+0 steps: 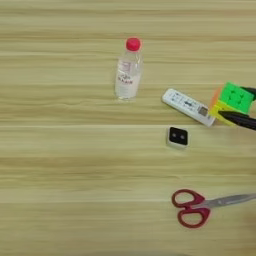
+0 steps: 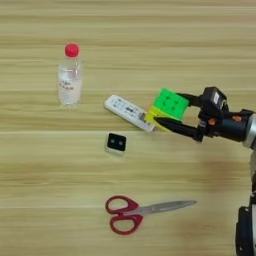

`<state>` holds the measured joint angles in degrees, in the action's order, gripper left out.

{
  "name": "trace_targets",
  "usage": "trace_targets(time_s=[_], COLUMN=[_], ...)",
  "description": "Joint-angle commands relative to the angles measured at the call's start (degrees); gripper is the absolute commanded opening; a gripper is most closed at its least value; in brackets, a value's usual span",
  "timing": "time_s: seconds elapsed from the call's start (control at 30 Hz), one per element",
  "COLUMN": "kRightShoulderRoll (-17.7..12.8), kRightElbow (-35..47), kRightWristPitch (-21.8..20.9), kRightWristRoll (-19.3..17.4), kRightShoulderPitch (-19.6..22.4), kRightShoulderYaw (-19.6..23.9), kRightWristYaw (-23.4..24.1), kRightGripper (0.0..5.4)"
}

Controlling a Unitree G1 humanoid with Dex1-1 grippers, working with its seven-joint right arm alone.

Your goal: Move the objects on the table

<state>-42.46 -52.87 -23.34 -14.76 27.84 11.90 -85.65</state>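
Four small items lie on, and a fifth is held above, the table (image 2: 30,165), a light-brown wood-grain surface with lengthwise streaks.

Puzzle cube (image 2: 169,105): green top face, yellow and orange sides, tilted, at centre right. The right gripper (image 2: 172,111) is closed on it, one black finger along the near side and one along the far side; the silver forearm (image 2: 250,130) enters from the right edge.

White remote (image 2: 129,113): lies at a slant, its right end under the cube's lower left corner.

Plastic bottle (image 2: 69,77): clear, red-capped, upright at far left of the group, well apart from the rest. It bears a pale label; whether it holds liquid cannot be told.

Small white cube (image 2: 116,143): black face upward with two pale marks, just in front of the remote, not touching it.

Scissors (image 2: 137,212): red handles to the left, blades closed and pointing right, nearest the robot, apart from all other items.
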Motion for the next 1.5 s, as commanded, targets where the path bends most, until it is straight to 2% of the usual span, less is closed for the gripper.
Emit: trace_targets(time_s=[0.03, 0.13, 0.4, 0.63, 0.8, 0.83, 0.97, 1.07, 1.27, 1.4, 1.43, 1.5], kRightShoulderRoll=[-3.42, -2.3, -0.94, -0.74, -0.49, -0.49, -0.19, 0.3, 1.6, 1.89, 2.05, 3.12], kRightElbow=[0.57, 0.03, -2.12, -2.67, -2.81, -2.79, -1.32, 0.75, 8.0, 13.21, 14.65, 17.29], kRightWristPitch=[-4.26, -6.49, -9.96, -11.95, -12.55, -12.42, -11.66, -10.2, -4.12, 0.14, 0.96, 2.08], kRightWristRoll=[0.53, 0.79, 5.13, 10.0, 11.19, 11.16, 9.2, 6.27, -3.5, -7.94, -8.88, -7.89], kRightShoulderPitch=[1.59, 0.5, -1.4, -1.68, -1.63, -1.53, -1.25, -0.98, -0.49, -0.82, -1.04, 0.27], kRightShoulderYaw=[0.22, -0.13, -4.04, -7.51, -9.04, -9.18, -8.46, -7.09, -2.72, -0.79, -0.38, -0.04], kRightWristYaw=[-0.08, -0.79, -0.73, 2.87, 4.69, 4.96, 4.35, 2.52, -1.29, -2.28, -2.34, 2.89], kRightGripper=[3.34, 3.34, 3.34, 3.34, 3.34, 3.52, 4.09, 4.56, 5.31, 5.36, 5.36, 5.36])
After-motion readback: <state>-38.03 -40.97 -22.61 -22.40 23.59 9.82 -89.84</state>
